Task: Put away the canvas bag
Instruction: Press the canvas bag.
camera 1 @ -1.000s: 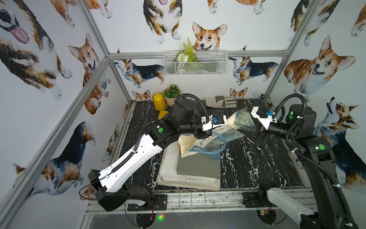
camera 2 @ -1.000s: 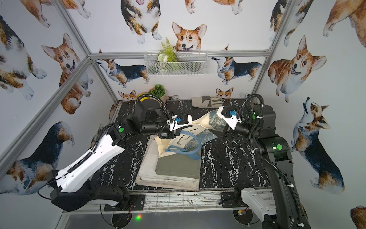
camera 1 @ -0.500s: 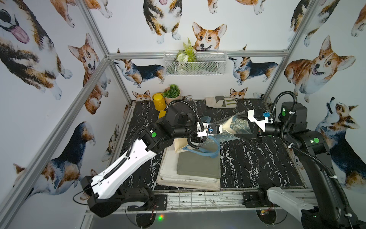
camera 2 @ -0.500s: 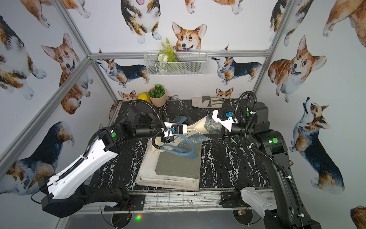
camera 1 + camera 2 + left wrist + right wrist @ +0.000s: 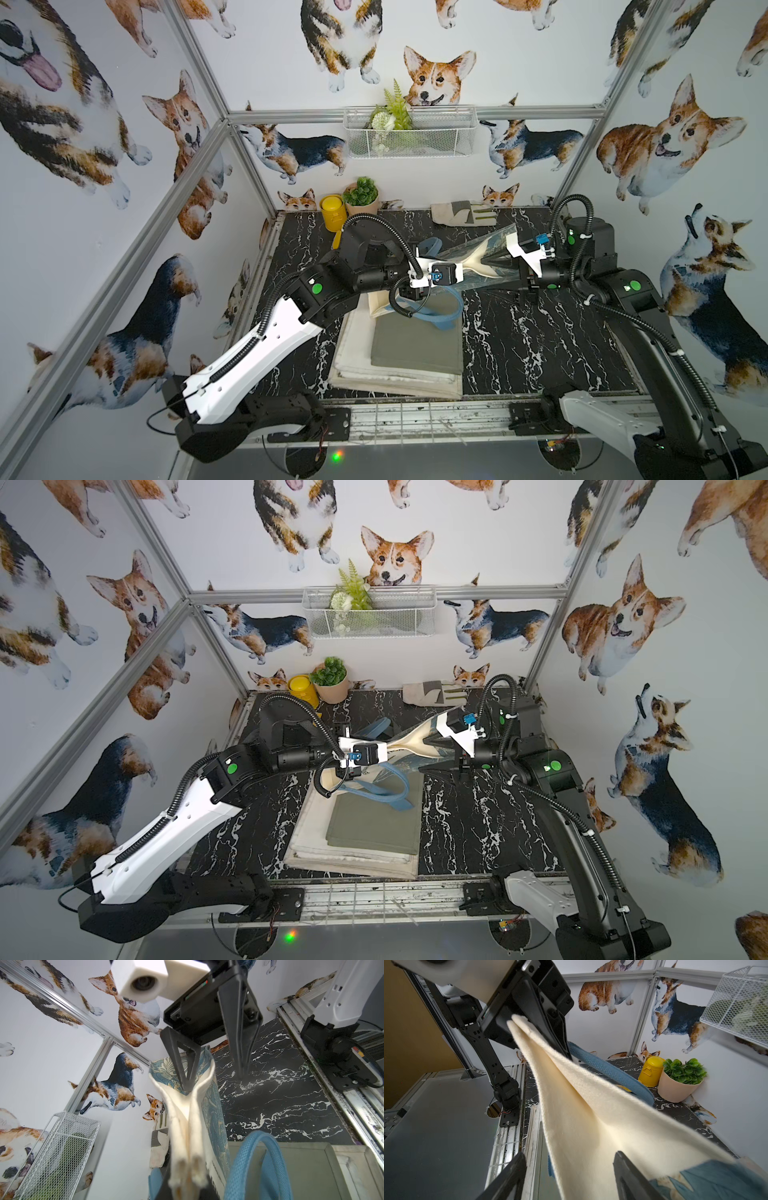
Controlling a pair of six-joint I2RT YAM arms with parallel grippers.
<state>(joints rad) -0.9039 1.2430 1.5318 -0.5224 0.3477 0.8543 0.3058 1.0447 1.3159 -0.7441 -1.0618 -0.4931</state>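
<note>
Canvas bag; left pincer clamped, seemingly horizontal

L claw pinches canvas bag; R claw astride.

The left arm and right arm pair white shell links with black joint housings, each marked by a round green dot. Ribbed black cables loop along them. The right claw has black triangular fingers. The left claw is also black, with screw heads on its mount.
</note>
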